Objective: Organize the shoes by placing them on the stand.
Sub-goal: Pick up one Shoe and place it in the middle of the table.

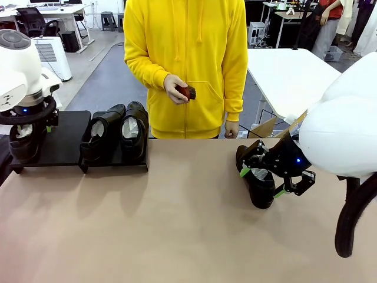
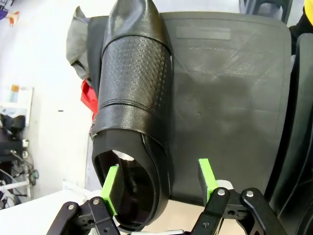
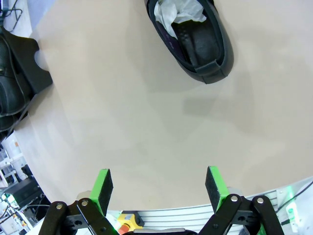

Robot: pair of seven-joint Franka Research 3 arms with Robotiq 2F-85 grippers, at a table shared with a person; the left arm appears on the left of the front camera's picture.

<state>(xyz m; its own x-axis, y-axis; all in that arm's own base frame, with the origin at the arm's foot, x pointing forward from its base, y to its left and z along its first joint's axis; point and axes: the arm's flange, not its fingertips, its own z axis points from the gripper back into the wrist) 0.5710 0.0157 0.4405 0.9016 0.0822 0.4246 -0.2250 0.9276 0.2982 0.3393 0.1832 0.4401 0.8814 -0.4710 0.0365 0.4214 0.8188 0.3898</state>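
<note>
With the left end effector (image 2: 159, 183) spread loose around the shoe (image 2: 132, 112) on the stand (image 2: 230, 98), lift straight up; right end effector (image 3: 159, 188) wide, empty.

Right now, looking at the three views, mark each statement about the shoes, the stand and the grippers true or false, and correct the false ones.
1. All four shoes are on the stand. False: three are on it; one shoe lies on the table to the robot's right.
2. The left gripper has its jaws apart, one pad inside the opening of the shoe on the stand's left end. True.
3. The right gripper is clamped on a shoe. False: it is open, with bare table between its pads.
4. The person holds a small reddish-brown brush. True.
5. The shoe on the table is empty. False: white paper shows inside it.
</note>
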